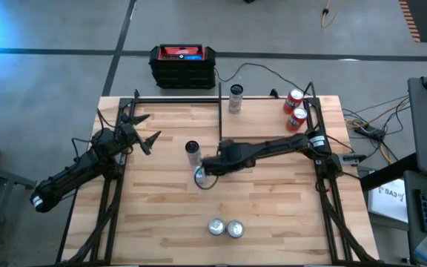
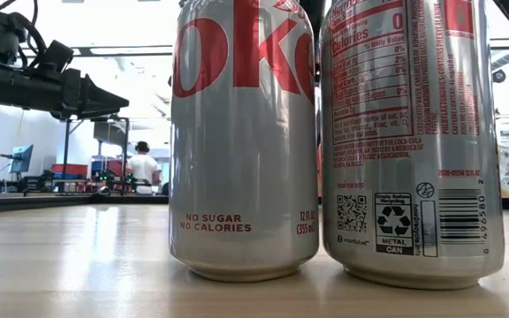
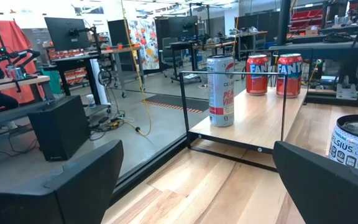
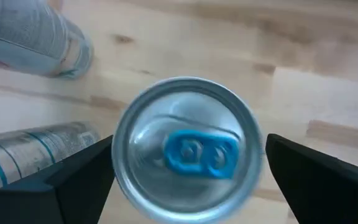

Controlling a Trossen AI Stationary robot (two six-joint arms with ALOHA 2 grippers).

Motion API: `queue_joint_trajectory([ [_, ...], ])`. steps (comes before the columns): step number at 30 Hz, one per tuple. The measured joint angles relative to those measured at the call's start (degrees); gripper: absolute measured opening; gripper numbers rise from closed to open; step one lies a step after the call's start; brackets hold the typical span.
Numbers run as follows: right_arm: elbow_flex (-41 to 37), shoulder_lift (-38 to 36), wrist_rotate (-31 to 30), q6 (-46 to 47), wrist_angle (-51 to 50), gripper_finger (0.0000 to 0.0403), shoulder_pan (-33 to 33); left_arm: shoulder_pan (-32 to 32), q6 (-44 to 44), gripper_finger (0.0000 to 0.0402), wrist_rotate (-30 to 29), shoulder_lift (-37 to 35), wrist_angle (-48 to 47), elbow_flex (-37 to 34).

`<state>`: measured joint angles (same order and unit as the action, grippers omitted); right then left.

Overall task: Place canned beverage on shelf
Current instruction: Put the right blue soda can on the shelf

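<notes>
Right gripper (image 4: 188, 171) over blue-tabbed can (image 4: 188, 149), fingers apart (possibly clear of it). Left gripper (image 1: 145, 127), spread, at table's nine o'clock.

Shelf (image 1: 265, 111): back right part of the tabletop (image 1: 169, 215); a tall can (image 1: 235, 99) stands at its left back corner, two red cans (image 1: 296, 110) at its right back; bare board lies between them and along the front.
Shelf rods (image 3: 182, 109): thin black uprights and rails edge the board, barring a low sideways approach.
Centre: the right hand (image 1: 199, 176) sits over a blue-tabbed can (image 4: 188, 149), fingers spread either side; a dark-topped can (image 1: 192, 152) stands just behind.
Front: two silver cans (image 1: 225, 228) stand side by side near the front edge.
Left: the left hand (image 1: 143, 133) hovers at the left edge; bare wood beside it.
</notes>
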<state>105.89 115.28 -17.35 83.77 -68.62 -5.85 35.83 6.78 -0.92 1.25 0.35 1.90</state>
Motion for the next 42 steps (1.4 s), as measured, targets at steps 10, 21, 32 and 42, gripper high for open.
queue_joint_trajectory([
  [10,0.10,-0.09,-16.04,7.99,-1.18,0.0386,-6.60,-0.01,-0.01,0.0398,0.01,-0.01,0.00,-0.01],
  [21,-2.11,0.00,-25.53,13.90,-1.16,0.0386,-9.46,-0.02,0.00,0.0398,0.00,-0.01,-0.01,-0.01],
  [32,-5.73,0.08,-29.65,13.90,2.29,0.0386,-9.36,0.00,0.00,0.0398,0.01,-0.01,0.00,0.01],
  [42,-6.04,2.07,-31.34,13.76,4.19,0.0386,-8.49,0.00,0.01,0.0398,0.01,-0.01,0.01,-0.01],
])
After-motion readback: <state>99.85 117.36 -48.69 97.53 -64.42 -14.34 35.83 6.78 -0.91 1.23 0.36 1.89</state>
